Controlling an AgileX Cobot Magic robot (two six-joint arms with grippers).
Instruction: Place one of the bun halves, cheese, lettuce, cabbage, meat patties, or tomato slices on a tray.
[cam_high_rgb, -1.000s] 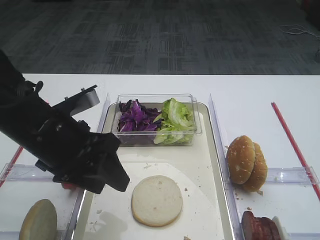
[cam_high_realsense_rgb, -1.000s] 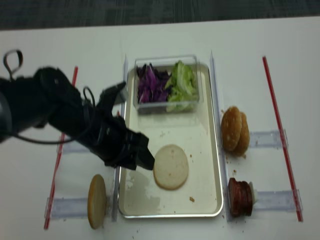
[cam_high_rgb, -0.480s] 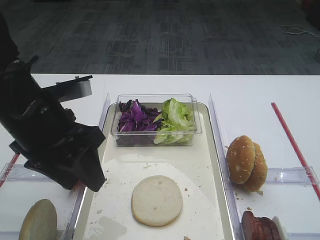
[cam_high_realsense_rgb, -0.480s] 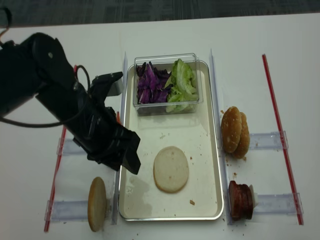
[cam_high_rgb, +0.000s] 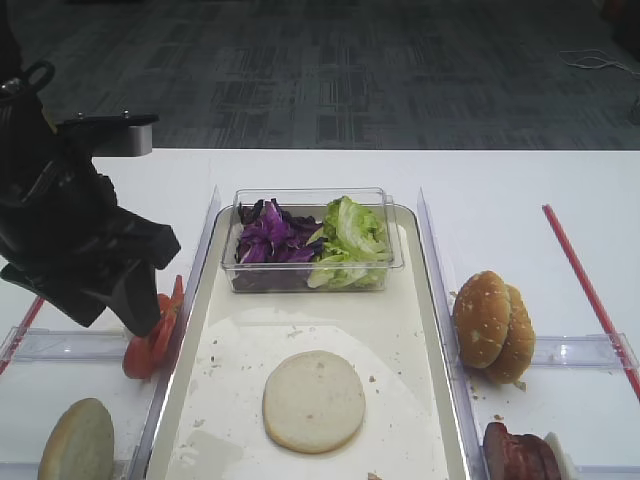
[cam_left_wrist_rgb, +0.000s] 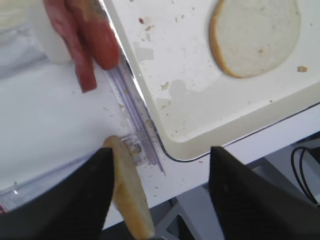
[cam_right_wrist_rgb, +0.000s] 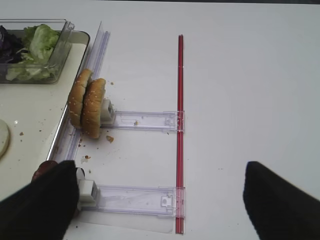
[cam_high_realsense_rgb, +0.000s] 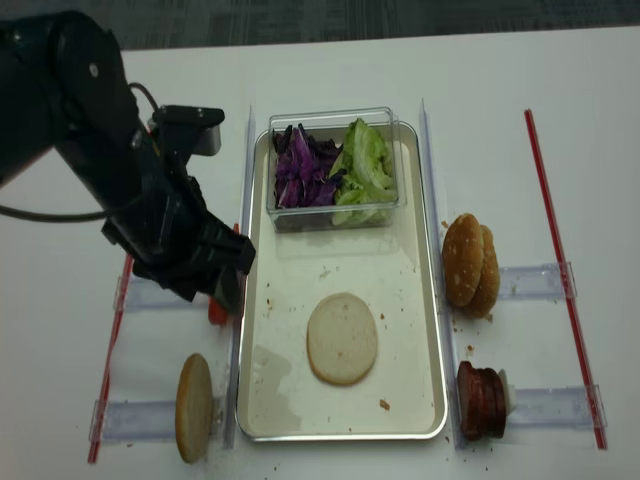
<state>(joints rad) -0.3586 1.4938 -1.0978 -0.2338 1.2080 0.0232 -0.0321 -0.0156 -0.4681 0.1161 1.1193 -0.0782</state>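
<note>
A: So, where does the left gripper (cam_left_wrist_rgb: 159, 197) stand against the tomato slices (cam_high_rgb: 150, 335)?

B: Just above them. The slices stand on edge in the clear holder (cam_high_rgb: 60, 345) along the left wall of the tray (cam_high_realsense_rgb: 425, 300), their faces turned along the rack, and the left wrist view looks straight down with the slices (cam_left_wrist_rgb: 82, 42) at its far edge. The jaws are parted, nothing between them.

A: And the bun half?

B: One flat bun half (cam_high_rgb: 313, 400) already lies cut face up on the tray floor, near the middle. Another bun half (cam_high_realsense_rgb: 194, 405) stands on edge in the nearer left holder, not beneath the parted fingers.

A: The right side?

B: The right gripper (cam_right_wrist_rgb: 160, 200) hangs wide and empty over bare table, well apart from the tray. The sesame buns (cam_right_wrist_rgb: 89, 107) and meat patties (cam_high_realsense_rgb: 482, 400) are its neighbours.

A: Anything in the way?

B: The tub of cabbage (cam_high_rgb: 270, 235) and lettuce (cam_high_rgb: 348, 235) sits at the far end, clear of the tomato. I'd judge the tray wall and holder rail the tight spots.
</note>
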